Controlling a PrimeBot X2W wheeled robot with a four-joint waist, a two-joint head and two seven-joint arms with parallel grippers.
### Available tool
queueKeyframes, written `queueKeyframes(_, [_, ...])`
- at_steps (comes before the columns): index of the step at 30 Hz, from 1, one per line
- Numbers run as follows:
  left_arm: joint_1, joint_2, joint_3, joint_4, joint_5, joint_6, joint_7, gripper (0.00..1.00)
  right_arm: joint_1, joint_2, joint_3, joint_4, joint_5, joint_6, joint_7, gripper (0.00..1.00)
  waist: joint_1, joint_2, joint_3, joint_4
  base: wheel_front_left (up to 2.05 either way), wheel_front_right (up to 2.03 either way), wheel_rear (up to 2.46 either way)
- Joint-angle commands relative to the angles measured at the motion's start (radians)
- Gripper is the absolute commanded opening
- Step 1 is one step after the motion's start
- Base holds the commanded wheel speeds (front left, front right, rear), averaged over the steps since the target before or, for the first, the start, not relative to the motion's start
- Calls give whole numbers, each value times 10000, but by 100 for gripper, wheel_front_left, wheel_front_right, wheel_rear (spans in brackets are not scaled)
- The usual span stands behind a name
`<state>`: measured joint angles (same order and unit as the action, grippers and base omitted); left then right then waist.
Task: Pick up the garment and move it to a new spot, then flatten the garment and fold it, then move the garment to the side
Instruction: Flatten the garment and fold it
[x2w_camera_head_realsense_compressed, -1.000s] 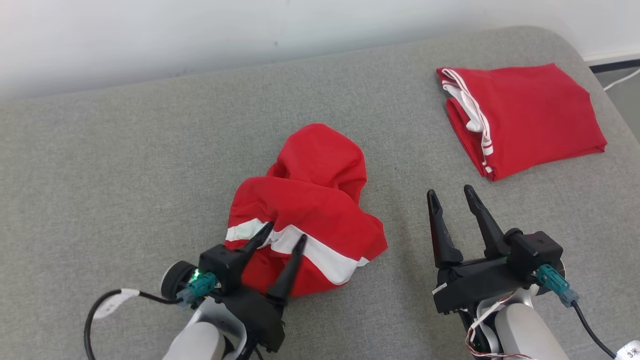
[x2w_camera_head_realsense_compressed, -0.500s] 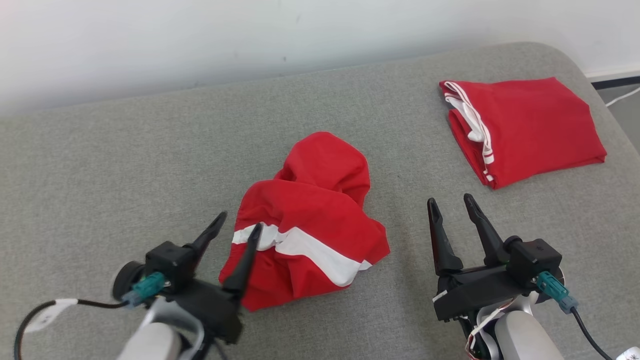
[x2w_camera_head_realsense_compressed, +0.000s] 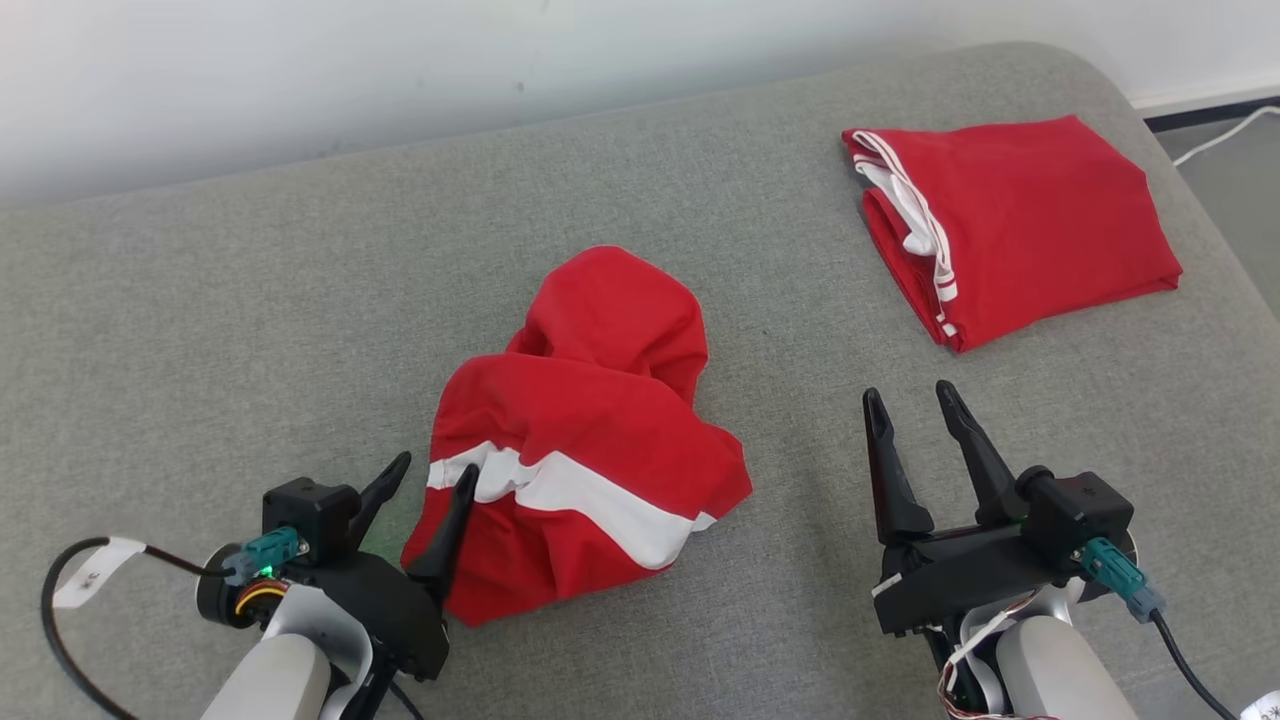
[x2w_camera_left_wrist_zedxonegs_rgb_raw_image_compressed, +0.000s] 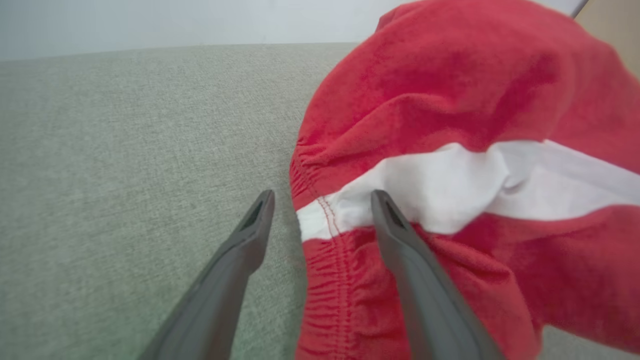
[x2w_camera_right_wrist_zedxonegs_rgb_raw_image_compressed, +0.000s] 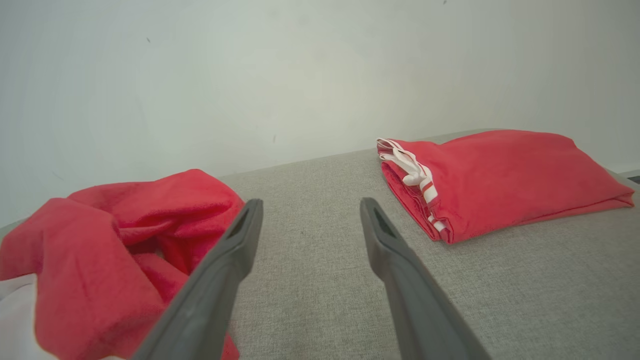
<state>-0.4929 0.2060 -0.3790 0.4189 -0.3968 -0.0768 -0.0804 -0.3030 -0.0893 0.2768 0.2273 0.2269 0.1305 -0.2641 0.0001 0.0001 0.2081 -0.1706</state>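
Note:
The garment (x2w_camera_head_realsense_compressed: 590, 420) lies crumpled in a heap in the middle of the grey padded surface (x2w_camera_head_realsense_compressed: 250, 330). It is red with a wide white band. My left gripper (x2w_camera_head_realsense_compressed: 434, 466) stands open at its near left edge. In the left wrist view (x2w_camera_left_wrist_zedxonegs_rgb_raw_image_compressed: 322, 196) one finger rests over the white band of the garment (x2w_camera_left_wrist_zedxonegs_rgb_raw_image_compressed: 450, 125) and the other is over bare padding. Nothing is gripped. My right gripper (x2w_camera_head_realsense_compressed: 910, 392) is open and empty to the right of the heap, apart from it. The right wrist view has this gripper (x2w_camera_right_wrist_zedxonegs_rgb_raw_image_compressed: 311, 201) over bare padding with the garment (x2w_camera_right_wrist_zedxonegs_rgb_raw_image_compressed: 125, 235) at its left.
A second red piece (x2w_camera_head_realsense_compressed: 1020, 220), folded with white-and-red striped trim, lies at the far right, also visible as the folded piece (x2w_camera_right_wrist_zedxonegs_rgb_raw_image_compressed: 500, 175) ahead of the right gripper. A pale wall runs behind the surface. A white cable (x2w_camera_head_realsense_compressed: 1215, 135) lies on the floor past the right corner.
The left gripper has drawn back left off the heap to its edge. The garment stays where it lay. The right arm holds still; the head camera has shifted slightly.

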Motion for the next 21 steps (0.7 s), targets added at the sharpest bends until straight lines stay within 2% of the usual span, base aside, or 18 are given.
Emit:
queueKeyframes(1, [-120, -10, -41, 316, -102, -44, -1, 100, -89, -48, 1, -21, 8, 5, -22, 100, -1, -1, 41, -38, 0, 0, 0])
queueKeyframes(7, [-370, -127, -129, 1018, -274, -130, 74, 100, -103, 30, 37, 1, -49, 5, -22, 100, -1, -1, 33, -70, 0, 0, 0])
queueKeyframes(9, [-460, -146, -171, 1203, -302, -186, 60, 19, -100, 51, 38, -11, -53, 5, -22, 100, -1, -1, 23, -79, 0, 0, 0])
queueKeyframes(10, [-500, -155, -226, 1257, -238, -181, 6, 0, -91, 63, 37, -21, -56, 5, -22, 100, -1, -1, 14, -82, 0, 0, 0])
queueKeyframes(21, [-550, -221, -389, 1067, 27, 88, -730, 0, 169, 53, -74, 33, -61, 5, -21, 100, -1, -1, -251, 259, 0, 0, 0])
